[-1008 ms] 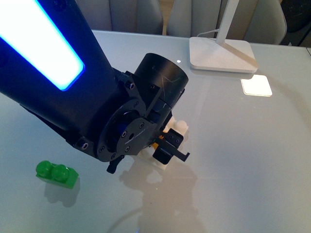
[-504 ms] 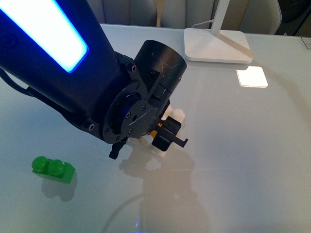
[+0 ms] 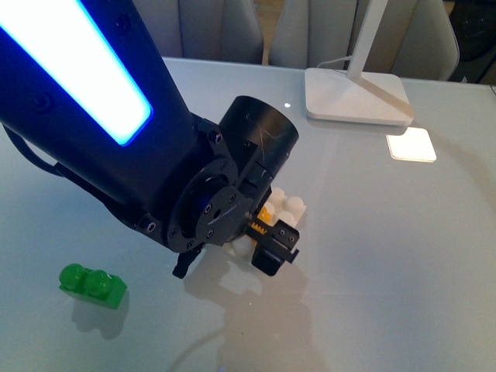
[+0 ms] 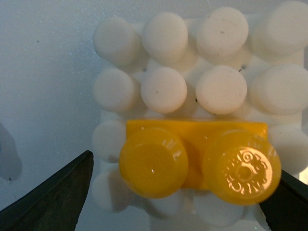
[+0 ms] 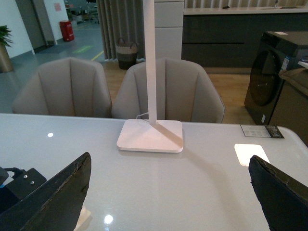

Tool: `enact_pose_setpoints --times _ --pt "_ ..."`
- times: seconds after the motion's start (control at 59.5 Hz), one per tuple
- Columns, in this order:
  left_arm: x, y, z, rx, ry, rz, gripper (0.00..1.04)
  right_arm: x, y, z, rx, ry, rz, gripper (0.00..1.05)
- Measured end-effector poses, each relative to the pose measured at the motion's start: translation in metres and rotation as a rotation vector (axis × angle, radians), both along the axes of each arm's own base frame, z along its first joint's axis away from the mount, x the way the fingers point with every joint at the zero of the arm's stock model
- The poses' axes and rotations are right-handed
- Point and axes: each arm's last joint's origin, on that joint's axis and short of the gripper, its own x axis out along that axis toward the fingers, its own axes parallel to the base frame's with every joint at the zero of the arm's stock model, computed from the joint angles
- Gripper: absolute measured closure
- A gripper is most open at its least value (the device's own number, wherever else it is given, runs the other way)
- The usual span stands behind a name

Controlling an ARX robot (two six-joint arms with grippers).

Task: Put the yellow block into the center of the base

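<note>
Left wrist view shows the yellow block (image 4: 195,161) sitting on the base (image 4: 192,86), its two round studs facing the camera, lying between the two dark fingers of the left gripper (image 4: 185,192). One finger tip (image 4: 57,192) stands clear of the block with bare table and a base stud showing in the gap; the other finger (image 4: 288,202) sits at the far end of the block, and whether it touches cannot be told. The jaws are parted wider than the block is long and do not squeeze it. The block covers studs in the third row of the base counting from the far edge, with two full rows of white studs beyond the jaws and parts of another row peeking out under the block on the near side. In the front view the left arm (image 3: 116,139) reaches down over the table (image 3: 403,256), its gripper (image 3: 273,246) just over the base (image 3: 291,205), where a sliver of yellow (image 3: 266,215) shows between the black fingers. A green brick (image 3: 92,285) lies well apart from the jaws, on the arm's outer side. The right wrist view shows the right gripper (image 5: 168,192) with fingers spread wide and nothing between them, facing a white lamp foot (image 5: 151,136) and chairs (image 5: 168,89) beyond the table.
</note>
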Motion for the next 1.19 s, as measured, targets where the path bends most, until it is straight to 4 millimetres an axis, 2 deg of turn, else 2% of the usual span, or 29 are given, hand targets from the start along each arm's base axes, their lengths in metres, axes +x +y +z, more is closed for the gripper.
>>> enact_pose_setpoints --times 0.067,0.235,0.386,0.454,0.571,0.622,0.773,0.823,0.907,0.958,1.042,1.109,1.193 --pt "-0.001 0.003 0.007 -0.004 0.003 0.001 0.07 0.000 0.000 0.000 0.000 0.000 0.000 0.09" --pt "0.003 0.010 0.047 -0.056 -0.029 0.016 0.07 0.000 0.000 0.000 0.000 0.000 0.000 0.09" --pt "0.006 0.030 0.082 -0.105 -0.072 0.062 0.07 0.000 0.000 0.000 0.000 0.000 0.000 0.09" --pt "0.002 0.049 0.097 -0.128 -0.091 0.092 0.07 0.000 0.000 0.000 0.000 0.000 0.000 0.09" --pt "-0.010 0.098 0.131 -0.230 -0.145 0.147 0.07 0.000 0.000 0.000 0.000 0.000 0.000 0.09" --pt "-0.012 0.111 0.140 -0.254 -0.168 0.165 0.07 0.000 0.000 0.000 0.000 0.000 0.000 0.09" --pt "-0.030 0.172 0.175 -0.377 -0.237 0.249 0.07 0.000 0.000 0.000 0.000 0.000 0.000 0.09" --pt "-0.035 0.187 0.180 -0.400 -0.260 0.282 0.08 0.000 0.000 0.000 0.000 0.000 0.000 0.09" --pt "-0.047 0.217 0.181 -0.386 -0.580 0.414 0.21 0.000 0.000 0.000 0.000 0.000 0.001 0.09" --pt "-0.063 0.232 0.181 -0.407 -0.736 0.452 0.30 0.000 0.000 0.000 0.000 -0.001 -0.001 0.09" --pt "-0.084 0.240 0.190 -0.439 -0.918 0.463 0.44 0.000 0.000 0.000 0.000 0.001 -0.002 0.09" --pt "-0.095 0.240 0.195 -0.459 -0.966 0.442 0.55 0.000 0.000 0.000 0.000 0.000 0.000 0.09" --pt "-0.109 0.239 0.191 -0.460 -0.964 0.441 0.71 0.000 0.000 0.000 0.000 0.000 0.000 0.09"
